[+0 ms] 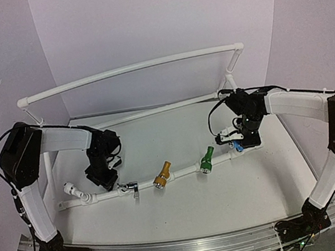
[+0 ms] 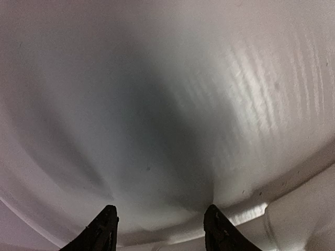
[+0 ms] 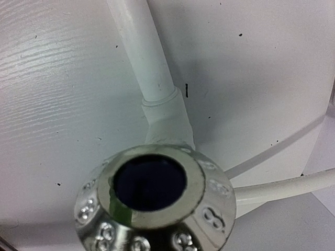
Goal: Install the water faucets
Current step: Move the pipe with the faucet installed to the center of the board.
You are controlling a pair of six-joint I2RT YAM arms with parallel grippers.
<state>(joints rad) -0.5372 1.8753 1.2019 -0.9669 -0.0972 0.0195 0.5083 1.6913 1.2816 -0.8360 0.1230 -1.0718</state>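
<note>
Three water faucets sit along the front white pipe (image 1: pixel 184 172): silver (image 1: pixel 129 187), yellow (image 1: pixel 162 176) and green (image 1: pixel 207 160). The blue faucet (image 1: pixel 238 146) is at the pipe's right end, and my right gripper (image 1: pixel 240 141) is shut on it. In the right wrist view its round metallic nozzle (image 3: pixel 157 198) fills the bottom, just in front of a white pipe fitting (image 3: pixel 167 117); my fingers are hidden there. My left gripper (image 1: pixel 104 180) is down at the pipe left of the silver faucet. Its dark fingers (image 2: pixel 102 230) stand apart, with blurred white pipe between them.
The white PVC frame rises behind, with a top rail (image 1: pixel 127 69) and a back lower rail (image 1: pixel 152 110). A white elbow fitting (image 1: pixel 70 189) ends the front pipe on the left. A metal rail (image 1: pixel 186 249) runs along the near table edge.
</note>
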